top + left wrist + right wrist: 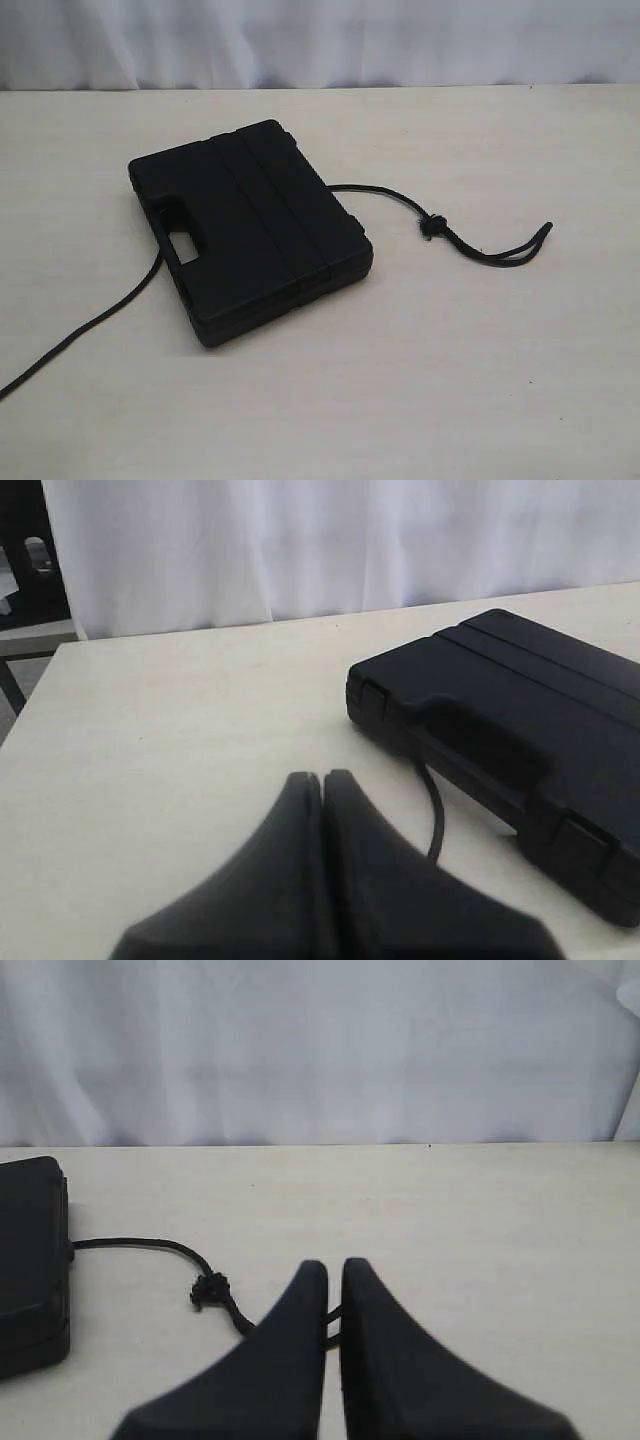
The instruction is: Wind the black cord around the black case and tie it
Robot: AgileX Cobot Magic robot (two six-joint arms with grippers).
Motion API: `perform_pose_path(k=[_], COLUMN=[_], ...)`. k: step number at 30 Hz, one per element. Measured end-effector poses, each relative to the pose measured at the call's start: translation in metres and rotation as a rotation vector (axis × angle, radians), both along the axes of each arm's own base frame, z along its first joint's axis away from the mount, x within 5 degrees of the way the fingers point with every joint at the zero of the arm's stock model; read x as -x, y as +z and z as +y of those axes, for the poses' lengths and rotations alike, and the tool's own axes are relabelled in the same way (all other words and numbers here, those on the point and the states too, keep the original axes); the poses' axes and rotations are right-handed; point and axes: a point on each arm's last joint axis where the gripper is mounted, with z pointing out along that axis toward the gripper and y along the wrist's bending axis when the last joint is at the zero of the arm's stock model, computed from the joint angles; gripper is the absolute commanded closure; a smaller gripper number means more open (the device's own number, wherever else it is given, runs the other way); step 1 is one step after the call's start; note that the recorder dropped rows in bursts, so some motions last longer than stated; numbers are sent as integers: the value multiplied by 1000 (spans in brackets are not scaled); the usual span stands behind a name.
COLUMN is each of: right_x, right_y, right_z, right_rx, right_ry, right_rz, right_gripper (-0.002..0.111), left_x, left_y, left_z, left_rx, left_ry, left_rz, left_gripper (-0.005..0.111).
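The flat rectangular matte black plastic case [250, 230] lies lid up on the pale wood-grain tabletop [480, 380], a little left of the middle in the exterior view. It is turned at an angle, so that its moulded handle edge with the rectangular cutout faces the near left. The thin matte black braided cord [370, 187] comes out at both sides of the case. On the right it leaves the far part of the long edge, curves over the bare surface to a small knot [432, 226], and ends just past it in a doubled loop [515, 252] that lies flat, apart from the case. On the left it comes out beside the handle and runs in one slack line toward the near left, out of the picture. All four edges of the case stand free, with open tabletop in front, to the right beyond the loop, and behind as far as the white curtain [320, 40] at the far edge. The left wrist view shows a side edge of the tabletop, well apart from the case. Neither arm shows in the exterior view. The left jaws are pressed together and hold nothing; they hang over bare surface near the handle side. The right jaws are closed to a thin slit and grip nothing, though the loop shows on the tabletop through that slit.
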Motion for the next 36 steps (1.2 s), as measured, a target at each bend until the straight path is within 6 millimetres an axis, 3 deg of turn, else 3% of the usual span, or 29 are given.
perform_pose_path(k=[12, 15, 20, 26, 30, 33, 36], right_x=[0, 0, 0, 0, -1, -1, 0], right_y=[0, 0, 0, 0, 6, 17, 24], right_z=[0, 0, 0, 0, 0, 0, -2], right_rx=[0, 0, 0, 0, -12, -105, -314], right_ry=[0, 0, 0, 0, 0, -4, -20], right_rz=[0, 0, 0, 0, -63, -185, -264], right_gripper=[104, 104, 104, 104, 104, 104, 104], left_x=[0, -2, 0, 13, 36, 48, 37], left_y=[0, 9, 38, 67, 90, 111, 162], left_z=[0, -3, 1, 16, 19, 20, 12], left_rx=[0, 93, 439, 600, 524, 501, 383], left_ry=[0, -13, 17, 84, 48, 28, -20], left_rz=[-2, -107, -441, -832, -1193, -1339, -1335], left_gripper=[107, 107, 107, 107, 107, 107, 107])
